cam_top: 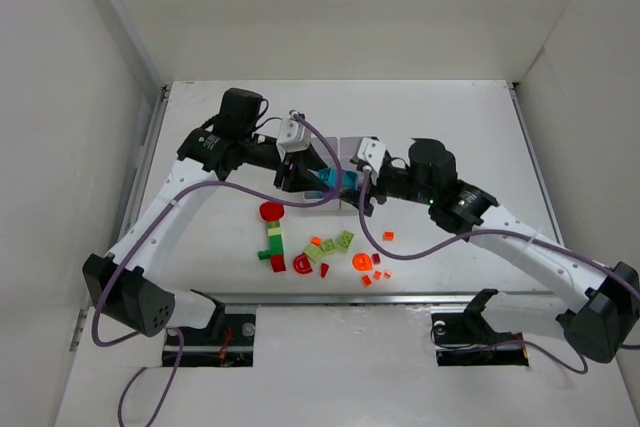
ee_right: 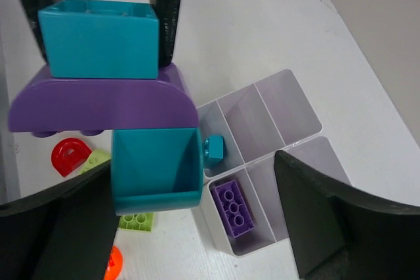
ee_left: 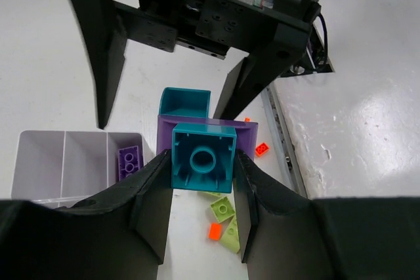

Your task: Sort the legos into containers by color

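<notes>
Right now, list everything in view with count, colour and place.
organisers: two, white, mid-table
purple brick: one, purple, in an organiser compartment
joined stack: one, two teal bricks and a purple arch, held above the organisers
small teal piece: one, teal, at a compartment beside the stack; whether loose, unclear
loose legos: a dozen or more, red, orange, lime, dark green, on the table nearer the bases
table: one, white
left gripper: one, black, shut on the joined stack
right gripper: one, black, open, facing the stack
</notes>
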You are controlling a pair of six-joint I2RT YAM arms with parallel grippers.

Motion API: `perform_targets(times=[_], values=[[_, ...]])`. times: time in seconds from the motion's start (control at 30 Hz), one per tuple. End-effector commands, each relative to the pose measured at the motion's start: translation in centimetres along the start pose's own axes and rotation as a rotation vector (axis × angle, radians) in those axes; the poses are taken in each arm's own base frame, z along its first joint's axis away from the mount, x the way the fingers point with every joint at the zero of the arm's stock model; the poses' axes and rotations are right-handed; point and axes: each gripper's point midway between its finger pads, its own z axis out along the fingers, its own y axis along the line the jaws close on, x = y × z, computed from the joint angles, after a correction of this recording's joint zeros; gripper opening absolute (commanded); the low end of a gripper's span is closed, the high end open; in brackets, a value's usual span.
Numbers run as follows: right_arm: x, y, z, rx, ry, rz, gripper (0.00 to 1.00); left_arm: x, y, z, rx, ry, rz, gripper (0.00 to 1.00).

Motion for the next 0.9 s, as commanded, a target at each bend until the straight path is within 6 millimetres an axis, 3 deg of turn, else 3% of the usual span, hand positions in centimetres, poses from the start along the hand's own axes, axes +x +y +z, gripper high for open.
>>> perform_targets(times=[0.0, 0.07, 0.1, 0.13, 0.2, 0.23, 0.3, 0.37, 0.47, 0.57, 0.87], values=[[-5.9, -1.5, -0.4, 0.035, -0.174, -0.079, 0.83, -2.0, -1.0, -0.3, 0.033, -0.042, 0.059, 0.0], [-5.6, -1.6, 0.4, 0.03, -0.167, -0.05, 0.63, -2.0, -1.0, -0.3, 0.033, -0.042, 0.059, 0.0], [-6.0, -1.7, 0.3, 0.032, -0.175, -0.044, 0.47, -2.0, -1.0, -0.3, 0.033, -0.042, 0.059, 0.0], [-5.6, -1.6, 0.7, 0.028, -0.166, -0.031, 0.39, -2.0, -1.0, -0.3, 0.033, -0.042, 0.059, 0.0], [-5.6, -1.6, 0.7, 0.026, -0.166, -0.014, 0.12, -1.9, -0.9, -0.3, 0.026, -0.036, 0.059, 0.0], [-5.6, -1.7, 0.7, 0.034, -0.163, -0.004, 0.06, -1.9, -0.9, -0.3, 0.026, -0.036, 0.059, 0.0], [-5.5, -1.8, 0.6, 0.046, -0.159, 0.011, 0.06, -1.6, -1.0, -0.3, 0.028, -0.034, 0.051, 0.0], [-5.8, -1.9, 0.4, 0.049, -0.167, 0.008, 0.17, -1.8, -1.0, -0.4, 0.019, -0.03, 0.059, 0.0], [-5.5, -1.6, 0.0, 0.05, -0.165, -0.002, 0.71, -1.5, -1.0, -0.4, 0.021, -0.028, 0.06, 0.0], [-5.2, -1.7, -0.2, 0.062, -0.16, -0.011, 0.82, -1.5, -1.0, -0.4, 0.021, -0.028, 0.06, 0.0], [-4.8, -2.6, -0.2, 0.11, -0.14, -0.015, 0.8, -1.0, -0.6, -0.5, -0.006, -0.001, 0.051, 0.0]])
